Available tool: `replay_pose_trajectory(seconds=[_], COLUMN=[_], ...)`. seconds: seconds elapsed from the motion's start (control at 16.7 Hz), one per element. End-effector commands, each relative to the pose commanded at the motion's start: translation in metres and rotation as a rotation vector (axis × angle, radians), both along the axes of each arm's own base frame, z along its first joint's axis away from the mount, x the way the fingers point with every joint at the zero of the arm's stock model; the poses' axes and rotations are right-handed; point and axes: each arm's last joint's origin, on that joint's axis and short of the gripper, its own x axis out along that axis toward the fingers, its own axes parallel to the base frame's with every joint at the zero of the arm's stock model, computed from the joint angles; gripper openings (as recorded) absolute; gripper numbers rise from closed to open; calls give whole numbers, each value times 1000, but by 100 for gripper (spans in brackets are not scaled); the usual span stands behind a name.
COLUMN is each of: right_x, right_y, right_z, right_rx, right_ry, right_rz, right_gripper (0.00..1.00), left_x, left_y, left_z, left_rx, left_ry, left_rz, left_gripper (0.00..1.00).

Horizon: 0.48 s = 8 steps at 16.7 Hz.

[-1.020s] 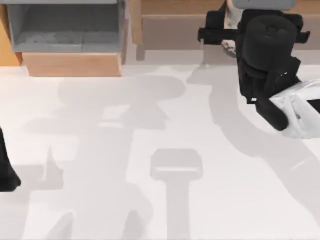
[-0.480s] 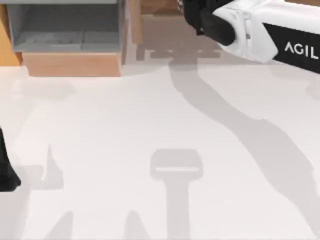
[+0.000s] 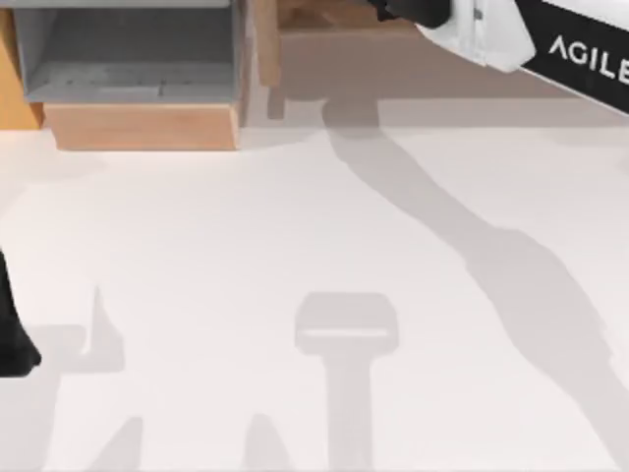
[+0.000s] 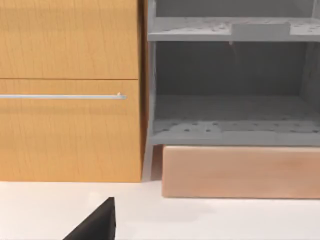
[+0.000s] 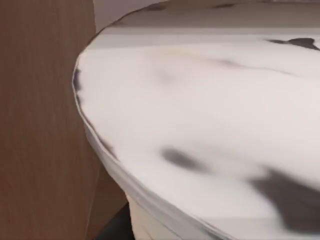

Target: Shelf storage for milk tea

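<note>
My right arm [image 3: 511,39] reaches across the far right corner of the table, its white link with white lettering on a black section slanting toward the far edge, and its wrist end passes out of the top view there. My left arm [image 3: 12,329] sits parked at the table's left edge, a dark shape low at that side. A black tip of the left gripper [image 4: 97,222] shows in the left wrist view.

right arm [image 3: 491,34]: glossy white shell, rounded housing | black section carrying white "AGILE" lettering, cut off at the frame edge | black joint piece at the far end | left arm [image 3: 12,334]: plain matte black, no markings
</note>
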Motion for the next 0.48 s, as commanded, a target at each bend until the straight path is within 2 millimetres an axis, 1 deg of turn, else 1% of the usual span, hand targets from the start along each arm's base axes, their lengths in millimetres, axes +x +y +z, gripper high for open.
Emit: replay_pose_trajectory(seconds=[0.18,0.24,0.36,0.48], right_x=[-2,-1,7,19], right_y=[1,1,-3,-7], right_z=[2,0,-14,-21], right_rx=[4,-1,-24,-25], right_ry=[-4,1,24,20], right_rz=[4,3,-10,-19], right_gripper=[0,0,0,0], left_x=[0,0,0,0], left_y=[0,0,0,0], left_z=[0,0,0,0], left_rx=[0,0,0,0], left_ry=[0,0,0,0], left_rz=[0,0,0,0], left_gripper=[100,100,100,100])
